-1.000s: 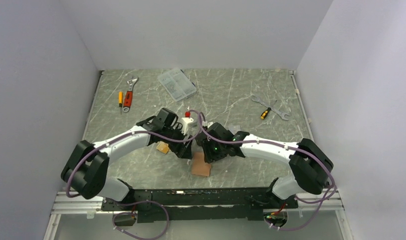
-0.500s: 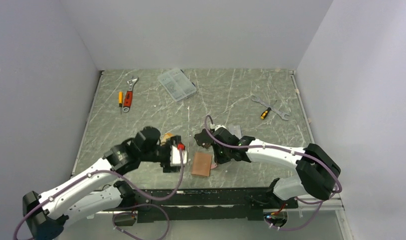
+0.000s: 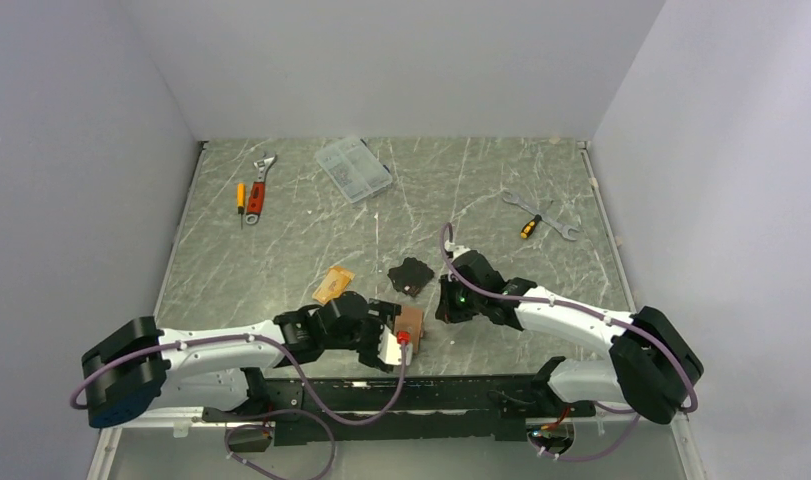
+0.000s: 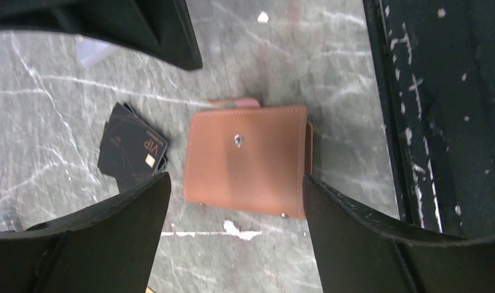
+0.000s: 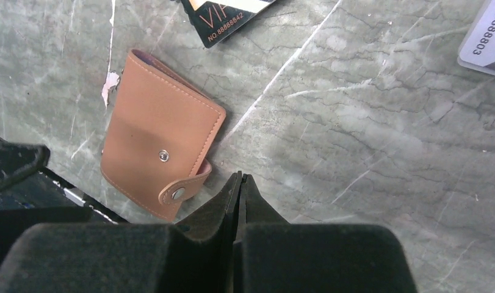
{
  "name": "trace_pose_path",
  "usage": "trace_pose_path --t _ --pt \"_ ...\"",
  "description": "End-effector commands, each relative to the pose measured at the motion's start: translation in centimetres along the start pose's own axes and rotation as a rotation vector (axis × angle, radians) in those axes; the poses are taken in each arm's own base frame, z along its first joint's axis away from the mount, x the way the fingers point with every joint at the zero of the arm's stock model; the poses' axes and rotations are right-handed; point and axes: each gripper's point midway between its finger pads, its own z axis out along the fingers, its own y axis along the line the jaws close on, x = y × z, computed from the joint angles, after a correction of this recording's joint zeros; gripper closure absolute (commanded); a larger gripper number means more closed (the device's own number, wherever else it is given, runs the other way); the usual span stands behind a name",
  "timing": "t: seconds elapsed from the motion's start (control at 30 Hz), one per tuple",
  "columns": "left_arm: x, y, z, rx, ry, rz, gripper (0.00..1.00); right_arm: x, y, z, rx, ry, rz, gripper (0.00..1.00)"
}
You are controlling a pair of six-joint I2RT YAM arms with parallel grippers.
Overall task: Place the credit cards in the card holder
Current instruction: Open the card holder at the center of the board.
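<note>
the card holder [image 4: 248, 160] lies flat and folded shut on the grey marble-look table [image 3: 291, 225], at its near edge just beside the black rail [image 4: 440, 122] between the arm bases. it is a small tan-pink leather-look wallet with stitched edges and a metal stud on its upper face. in the right wrist view its snap tab wraps over one long edge and is unfastened, and in the left wrist view it shows as a pink sliver at that same edge.

the left gripper [image 4: 235, 180] hangs above it, spread wide with a finger at either side of the wallet, grasping nothing. the right gripper [image 5: 239, 183] is clenched, its fingers pressed together on nothing, just beside the tab.

a small fan of black vip cards [image 4: 133, 146] lies near the wallet, apart from it. an orange-gold card [image 3: 333, 285] rests farther left, and a silver-grey card [image 5: 484, 43] lies well apart from the wallet.
</note>
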Motion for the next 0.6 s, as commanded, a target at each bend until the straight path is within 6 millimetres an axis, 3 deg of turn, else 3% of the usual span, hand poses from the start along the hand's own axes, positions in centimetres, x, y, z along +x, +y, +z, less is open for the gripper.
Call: trace_pose_path --t 0.0,0.03,0.17,0.23,0.37,0.57 --pt "-3.9 1.9 1.0 -0.073 -0.099 -0.002 0.15 -0.9 1.0 0.0 -0.071 -0.038 0.009 1.0" --pt "-3.8 1.6 1.2 -0.063 -0.088 -0.004 0.15 -0.9 0.9 0.0 -0.07 -0.041 0.011 0.97" --pt "-3.0 0.0 1.9 -0.011 -0.061 0.024 0.15 -1.9 1.5 -0.9 -0.097 -0.08 0.013 0.61" --pt "-2.6 -0.3 2.2 -0.008 -0.042 0.031 0.15 -2.6 1.9 -1.3 -0.115 -0.101 0.021 0.51" --pt "-1.6 0.2 2.6 -0.046 -0.001 0.043 0.18 -3.1 3.2 -1.3 -0.176 -0.095 0.026 0.47" --pt "-0.3 -0.6 2.7 -0.028 0.045 0.046 0.26 -2.8 4.1 -0.8 -0.227 -0.055 0.01 0.46"
